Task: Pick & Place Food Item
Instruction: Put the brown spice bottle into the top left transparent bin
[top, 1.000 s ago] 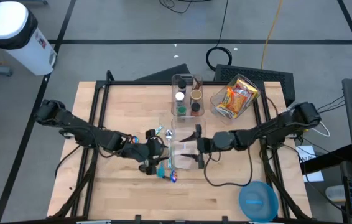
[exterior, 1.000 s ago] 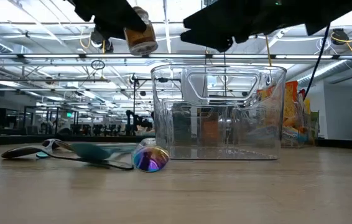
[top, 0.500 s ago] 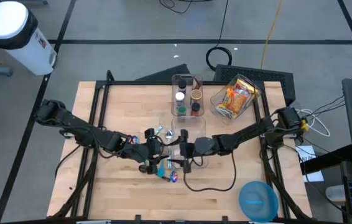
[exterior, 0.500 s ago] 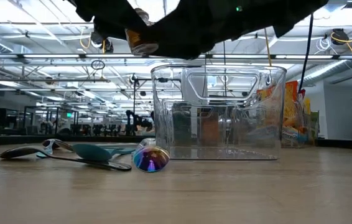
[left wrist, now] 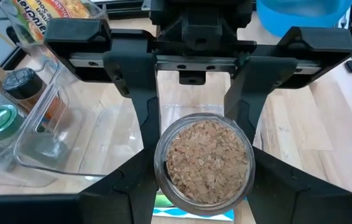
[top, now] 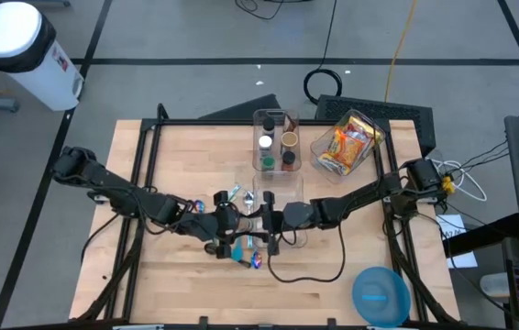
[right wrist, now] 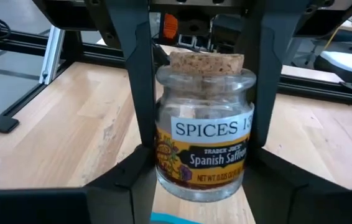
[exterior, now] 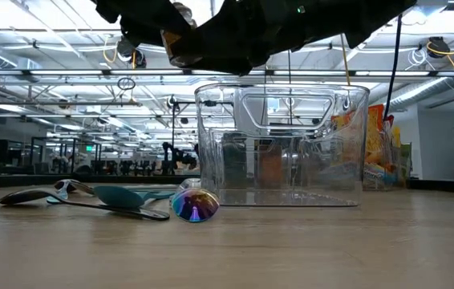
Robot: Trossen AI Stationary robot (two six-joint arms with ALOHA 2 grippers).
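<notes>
A small glass spice jar [right wrist: 204,140] with a cork stopper [left wrist: 208,160] and a saffron label hangs upright in the air near the table's middle, by the left wall of a clear plastic bin [exterior: 281,144]. My left gripper [top: 247,225] reaches in from the table's left and is opening around the jar. From the right, my right gripper [top: 265,223] meets it and is shut on the same jar [top: 255,223]. In the low view both dark hands cover most of the jar [exterior: 180,36]. My left gripper has the jar's glass body [left wrist: 158,163] between its two fingers, one on each side. It comes from the table's left, slanting downward. The jar stands upright, lifted clear of the table. My right gripper pinches the jar's lower body [right wrist: 158,175] between its two fingers, one on each side, below the left gripper's fingers [right wrist: 135,74]. It comes about level from the table's right. The jar is upright, cork up.
A teal spoon [exterior: 123,197] and a shiny iridescent spoon [exterior: 194,205] lie on the table below the jar. A clear rack of spice jars [top: 276,142] and a bin with a snack bag [top: 347,142] stand at the far side. A blue bowl [top: 380,295] sits near right.
My right gripper has gone toward the table's left over the clear bin up to the jar. Its fingers first stood wide, then closed in on the jar's sides. The jar has stayed in place.
</notes>
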